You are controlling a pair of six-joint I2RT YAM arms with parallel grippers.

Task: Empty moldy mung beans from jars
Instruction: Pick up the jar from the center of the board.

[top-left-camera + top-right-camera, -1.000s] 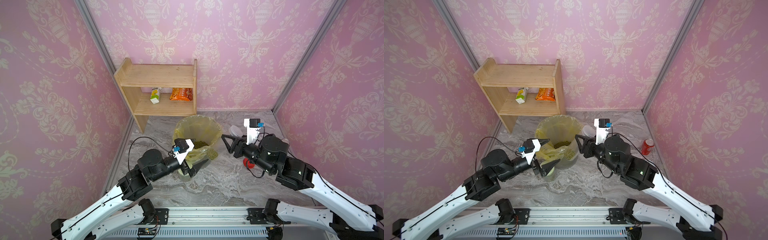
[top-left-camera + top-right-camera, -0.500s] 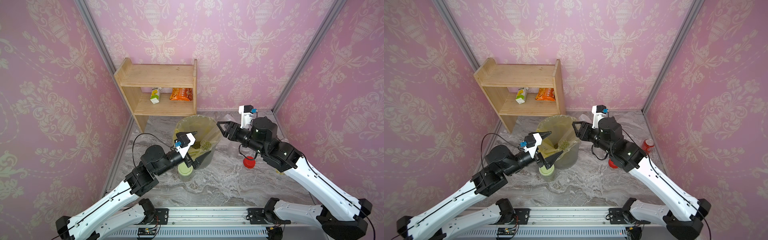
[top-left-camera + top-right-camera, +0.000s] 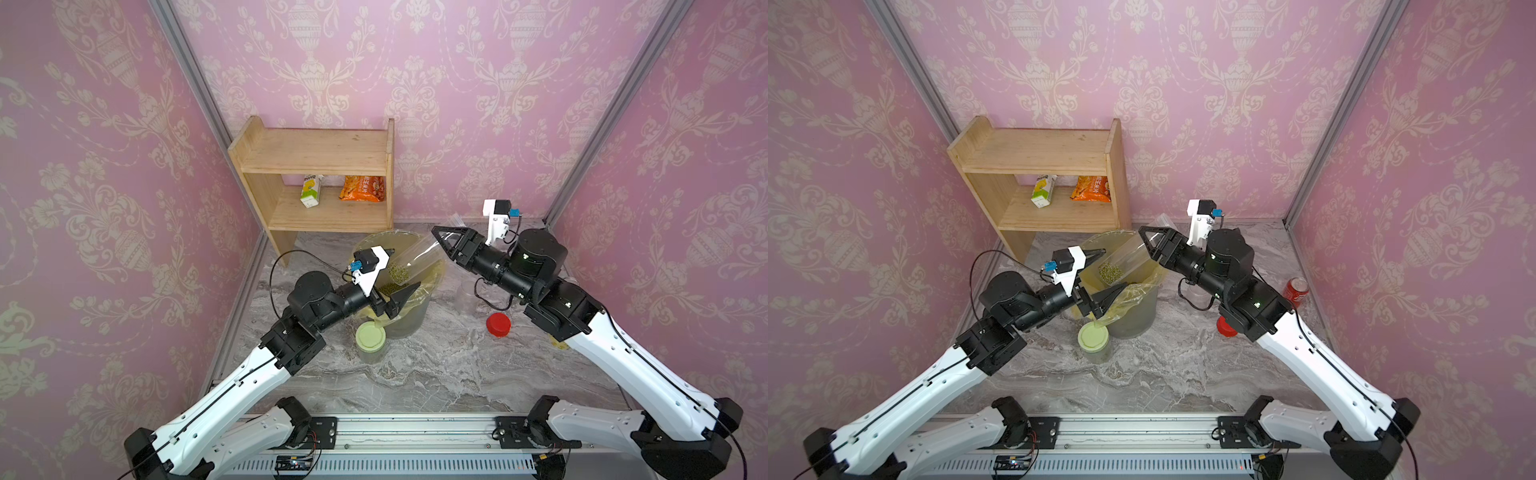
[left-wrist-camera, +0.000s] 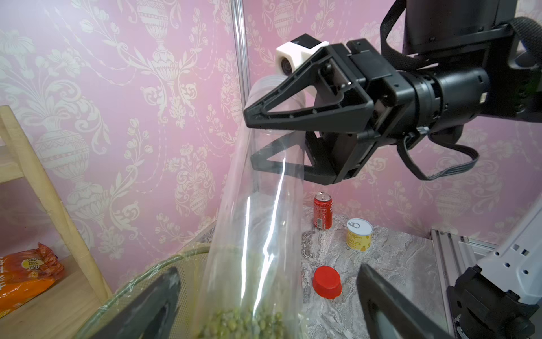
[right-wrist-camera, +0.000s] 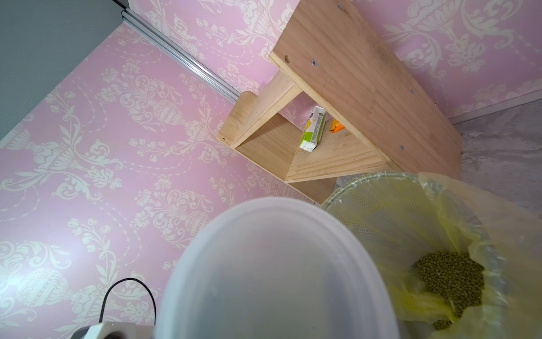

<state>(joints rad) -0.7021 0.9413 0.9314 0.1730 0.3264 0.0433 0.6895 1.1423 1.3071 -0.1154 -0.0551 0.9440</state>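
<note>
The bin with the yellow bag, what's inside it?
A heap of mung beans lies in the yellow bag. The tilted clear jar, held by the right gripper, covers part of the bottom.

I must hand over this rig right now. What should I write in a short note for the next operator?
Right gripper: shut on the tall clear plastic jar, tilted mouth-down over the yellow-lined bin.
Left gripper: open, jaws either side of the jar's mouth end.
Done: some green mung beans already lie in the bin.
Left: more beans sit in the tilted jar; the squat pale-green-lidded jar stands closed beside the bin.
</note>
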